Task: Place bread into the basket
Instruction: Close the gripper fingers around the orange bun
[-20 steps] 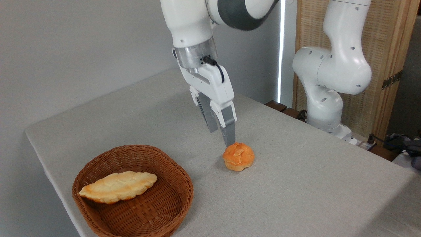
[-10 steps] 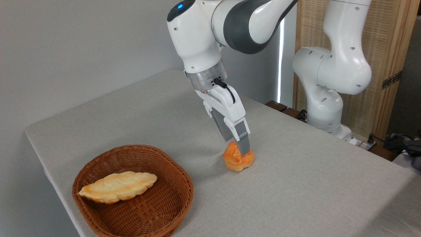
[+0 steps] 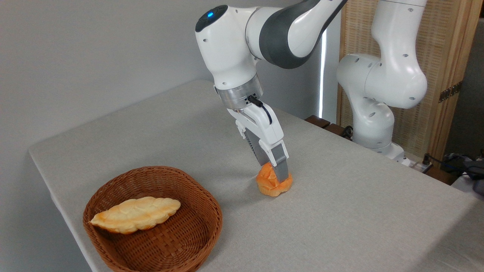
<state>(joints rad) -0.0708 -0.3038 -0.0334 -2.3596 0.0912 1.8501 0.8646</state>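
Observation:
The bread, a small round orange-golden bun with a lumpy top, sits on the grey table to the right of the basket. The basket is round, reddish-brown wicker, near the table's front left corner. My gripper slants down onto the bun from the upper left. Its fingers are spread, one in front of the bun's top and one behind it, so the bun's top sits between them. The front finger hides part of the bun. The jaws look open, with no visible squeeze on the bun.
A long pale-golden braided loaf lies inside the basket. The arm's white base stands at the table's far right edge, with cables beyond it. The table's left edge runs close to the basket.
My gripper has come down and to the right, from just above the bun to straddling its top. The bun and the basket have stayed in place.

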